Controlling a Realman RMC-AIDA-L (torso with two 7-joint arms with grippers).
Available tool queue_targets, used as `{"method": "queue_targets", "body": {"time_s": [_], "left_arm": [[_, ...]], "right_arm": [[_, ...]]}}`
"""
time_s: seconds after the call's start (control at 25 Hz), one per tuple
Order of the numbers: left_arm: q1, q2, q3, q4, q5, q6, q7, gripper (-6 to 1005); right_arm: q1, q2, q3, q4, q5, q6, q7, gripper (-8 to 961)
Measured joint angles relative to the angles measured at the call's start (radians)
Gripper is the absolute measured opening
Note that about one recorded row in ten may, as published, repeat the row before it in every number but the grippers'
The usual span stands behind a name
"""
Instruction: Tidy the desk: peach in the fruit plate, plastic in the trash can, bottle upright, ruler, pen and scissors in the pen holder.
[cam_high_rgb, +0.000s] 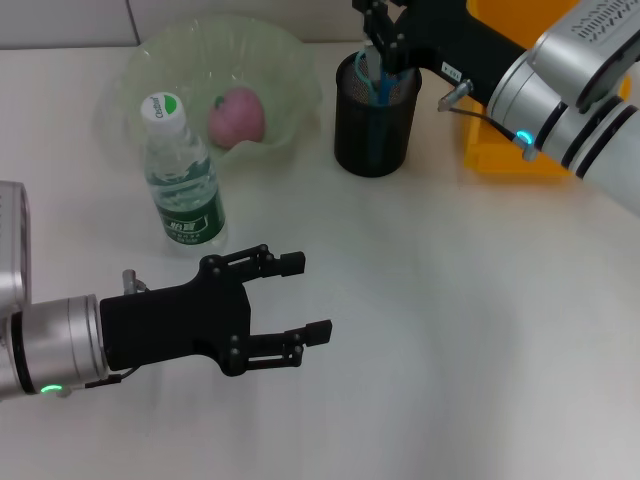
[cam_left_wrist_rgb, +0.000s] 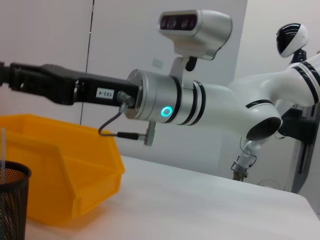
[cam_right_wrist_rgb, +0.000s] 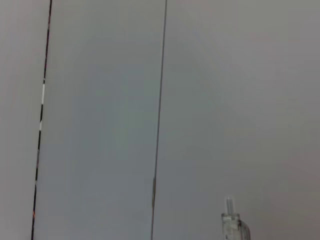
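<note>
A pink peach (cam_high_rgb: 237, 115) lies in the pale green fruit plate (cam_high_rgb: 290, 60) at the back left. A clear water bottle (cam_high_rgb: 183, 180) with a green label stands upright in front of the plate. The black mesh pen holder (cam_high_rgb: 374, 125) stands at the back centre with blue items (cam_high_rgb: 381, 86) inside. My right gripper (cam_high_rgb: 385, 48) is directly over the holder's mouth. A clear pen end (cam_right_wrist_rgb: 231, 222) shows in the right wrist view. My left gripper (cam_high_rgb: 305, 297) is open and empty, low over the table in front of the bottle.
A yellow bin (cam_high_rgb: 505, 130) stands behind my right arm, to the right of the pen holder; it also shows in the left wrist view (cam_left_wrist_rgb: 60, 165) beside the holder (cam_left_wrist_rgb: 11, 200). No plastic scrap or trash can shows.
</note>
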Motion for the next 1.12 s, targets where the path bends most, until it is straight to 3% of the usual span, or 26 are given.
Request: {"method": "queue_targets", "body": {"time_s": [0.28,0.44,0.56,0.6,0.64,0.76,0.8,0.84,0.96,1.0,1.04,1.12], "left_arm": [[0.003,0.001,0.0,0.0,-0.001,0.001,0.0,813],[0.003,0.002,0.0,0.002,-0.002,0.002,0.0,813],[0.003,0.003,0.0,0.004,-0.002,0.003,0.0,813],[0.003,0.003,0.0,0.004,-0.002,0.003,0.0,813],[0.003,0.003,0.0,0.004,-0.002,0.003,0.0,813],[0.004,0.005,-0.001,0.007,-0.002,0.004,0.0,813],[0.004,0.005,-0.001,0.007,-0.002,0.004,0.0,813],[0.004,0.005,-0.001,0.007,-0.002,0.004,0.0,813],[0.006,0.008,-0.016,0.008,-0.002,0.004,0.0,813],[0.006,0.008,-0.016,0.008,-0.002,0.004,0.0,813],[0.006,0.008,-0.016,0.008,-0.002,0.004,0.0,813],[0.007,0.009,-0.031,0.008,0.0,0.004,0.0,813]], "right_arm": [[-0.012,0.0,-0.022,0.022,0.002,0.002,0.016,207],[-0.044,0.0,-0.015,0.006,0.003,-0.025,0.041,287],[-0.105,-0.004,-0.006,-0.046,0.003,-0.117,0.071,346],[-0.159,-0.01,0.012,-0.089,-0.001,-0.191,0.123,366],[-0.159,-0.01,0.012,-0.089,-0.001,-0.191,0.123,386],[-0.253,-0.036,0.044,-0.15,-0.044,-0.312,0.263,462],[-0.302,-0.075,0.087,-0.169,-0.149,-0.424,0.374,498],[-0.302,-0.075,0.087,-0.169,-0.149,-0.424,0.374,534],[-0.346,-0.127,0.191,-0.167,-0.391,-0.604,0.485,642],[-0.373,-0.144,0.279,-0.164,-0.582,-0.709,0.507,826],[-0.373,-0.144,0.279,-0.164,-0.582,-0.709,0.507,826],[-0.399,-0.147,0.381,-0.166,-0.791,-0.79,0.51,826]]}}
